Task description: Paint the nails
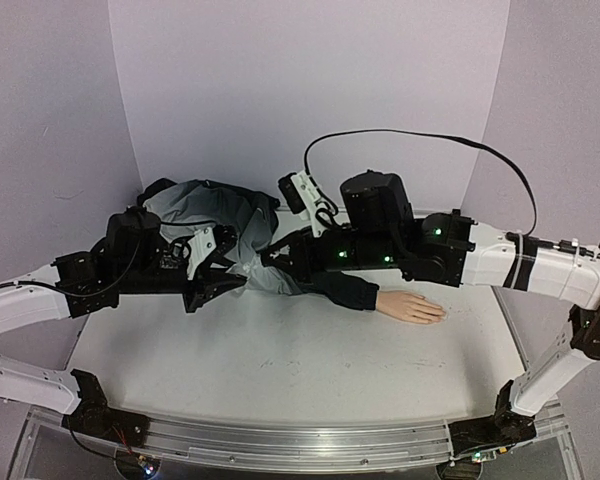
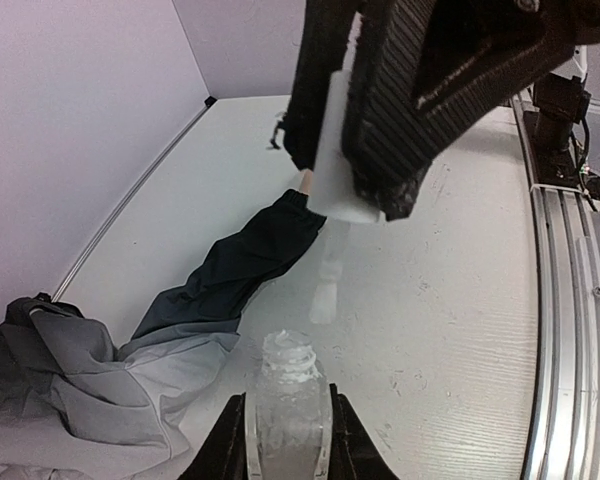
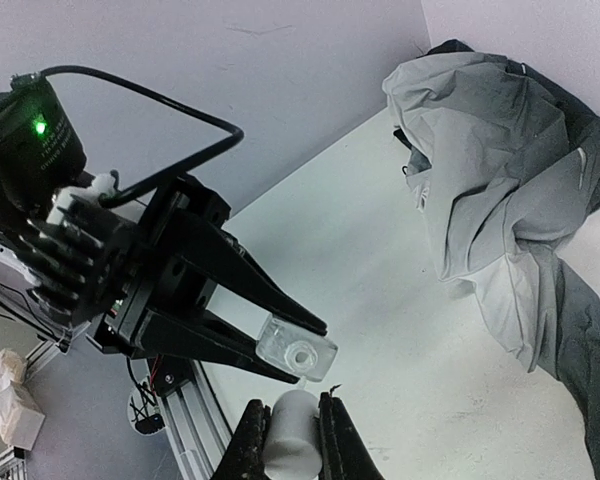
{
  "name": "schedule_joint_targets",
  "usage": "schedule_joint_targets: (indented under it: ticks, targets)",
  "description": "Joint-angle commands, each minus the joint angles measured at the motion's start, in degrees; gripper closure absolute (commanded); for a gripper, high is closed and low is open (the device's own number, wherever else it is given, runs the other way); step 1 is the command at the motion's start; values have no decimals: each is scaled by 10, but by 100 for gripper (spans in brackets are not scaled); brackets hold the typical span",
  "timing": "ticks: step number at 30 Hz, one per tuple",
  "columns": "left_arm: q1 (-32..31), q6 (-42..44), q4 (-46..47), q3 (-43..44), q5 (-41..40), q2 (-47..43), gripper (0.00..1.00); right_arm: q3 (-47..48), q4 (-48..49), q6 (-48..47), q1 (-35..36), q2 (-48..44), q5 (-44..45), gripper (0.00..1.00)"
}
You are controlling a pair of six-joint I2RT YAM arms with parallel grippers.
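**Brush out of the bottle, nails not yet touched: a messy crossing ahead**

Risks a drip on the dark sleeve [image 1: 340, 290] or the desk [image 1: 280, 370] while crossing with a wet brush, above all if jerked. Risks a smear over the pale fingers too, given such tiny nails [image 1: 438, 316] on the mannequin hand [image 1: 410, 306]. Lies flat on the desk at the sleeve's end, well to the right of both tools, with no polish to be made out. Could also snag the sleeve with the forearm hanging over it and drag the hand out of place. Might spill from the open bottle [image 2: 288, 440] if tipped further (threaded neck bare, no cap on it).

On the left, reaches in low from the side, elbow bent, wrist just beside the crumpled grey jacket [image 1: 205, 215]. Pinches the clear bottle between the pads of the left tool [image 2: 286, 402], neck pointing out past the fingertips toward the other arm; cannot tell how far tilted.

On the right, stretches across the desk and well over the sleeve, wrist turned back toward the left tool. Clamps a white cap [image 3: 295, 455] in the right tool [image 3: 292, 405], just beside the bottle's mouth. Shows a pale stem below that cap in the left wrist view, blurred, seemingly clear of the neck; cannot tell how much polish on it.
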Motion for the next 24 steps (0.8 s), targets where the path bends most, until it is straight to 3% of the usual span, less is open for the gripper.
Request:
schedule_joint_targets:
  ticks: [1,24]
  targets:
    - [-5,20,10,27,-1,-4,100,34,11,-3,0,3,15,100]
    - [-8,24,7,28,3,-8,100,26,25,7,0,15,-18,100]
